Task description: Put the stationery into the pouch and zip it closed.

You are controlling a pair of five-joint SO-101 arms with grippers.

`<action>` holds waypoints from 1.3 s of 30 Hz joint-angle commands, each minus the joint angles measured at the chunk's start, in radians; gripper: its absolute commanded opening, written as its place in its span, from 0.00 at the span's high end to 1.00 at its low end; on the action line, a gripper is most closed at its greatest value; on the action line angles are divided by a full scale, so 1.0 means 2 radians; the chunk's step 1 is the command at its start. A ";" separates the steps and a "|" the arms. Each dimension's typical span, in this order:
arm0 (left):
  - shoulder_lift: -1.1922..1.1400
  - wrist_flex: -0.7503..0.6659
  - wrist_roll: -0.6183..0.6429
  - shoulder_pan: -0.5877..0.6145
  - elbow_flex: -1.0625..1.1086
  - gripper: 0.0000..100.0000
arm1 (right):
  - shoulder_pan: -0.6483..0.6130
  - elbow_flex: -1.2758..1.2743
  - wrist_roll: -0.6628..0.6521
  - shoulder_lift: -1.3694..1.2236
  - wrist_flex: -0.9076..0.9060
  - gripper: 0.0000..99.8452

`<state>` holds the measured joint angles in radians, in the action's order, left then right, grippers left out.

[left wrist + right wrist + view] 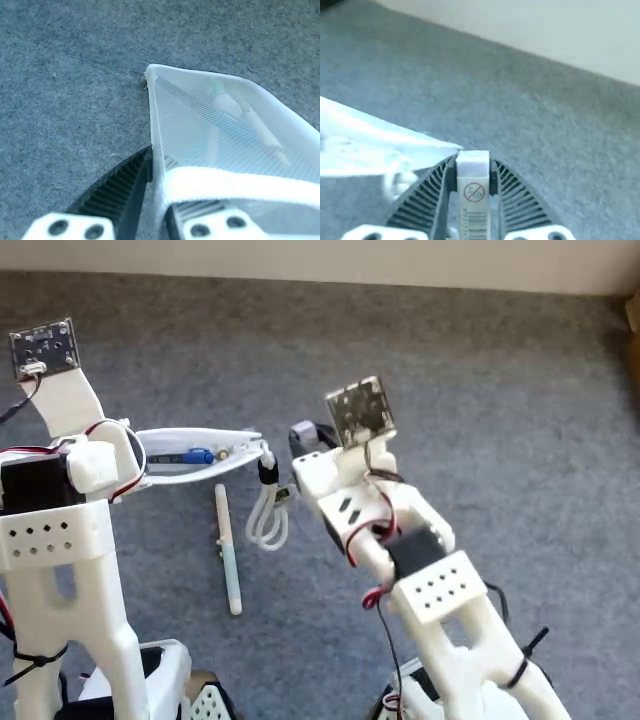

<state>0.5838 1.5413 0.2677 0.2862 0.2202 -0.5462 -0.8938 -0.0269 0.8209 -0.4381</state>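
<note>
Left jaws pinching pouch (pixel 225 125) edge, right jaws pinching white block (pixel 472 180) with prohibition sign and barcode, pen (pixel 230 570) on open carpet (pixel 520 390)

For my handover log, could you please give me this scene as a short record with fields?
Surface: grey carpet
Pouch: translucent pouch, stationery visible inside
Left arm: left gripper shut on the pouch's edge
Right arm: right gripper shut on a white labelled piece by the pouch's other end
Outside pouch: pen lying on the carpet, near a white cord loop
Zip: cannot tell
</note>
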 commanded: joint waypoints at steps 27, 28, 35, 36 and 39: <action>0.014 -0.015 0.005 -0.013 -0.008 0.99 | -0.153 -0.075 0.003 0.155 0.345 0.99; 0.014 -0.015 0.005 -0.013 -0.008 0.99 | -0.153 -0.075 0.002 0.155 0.351 0.99; 0.014 -0.015 0.005 -0.013 -0.008 0.99 | -0.155 -0.069 0.002 0.154 0.365 0.99; 0.014 -0.015 0.005 -0.013 -0.008 0.99 | -0.161 -0.069 0.002 0.148 0.365 0.99; 0.014 -0.015 0.005 -0.013 -0.008 0.99 | -0.171 -0.049 0.002 0.106 0.372 0.99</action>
<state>0.5838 1.5413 0.2677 0.2831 0.2202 -0.8623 -1.0579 -0.0269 1.0909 0.2585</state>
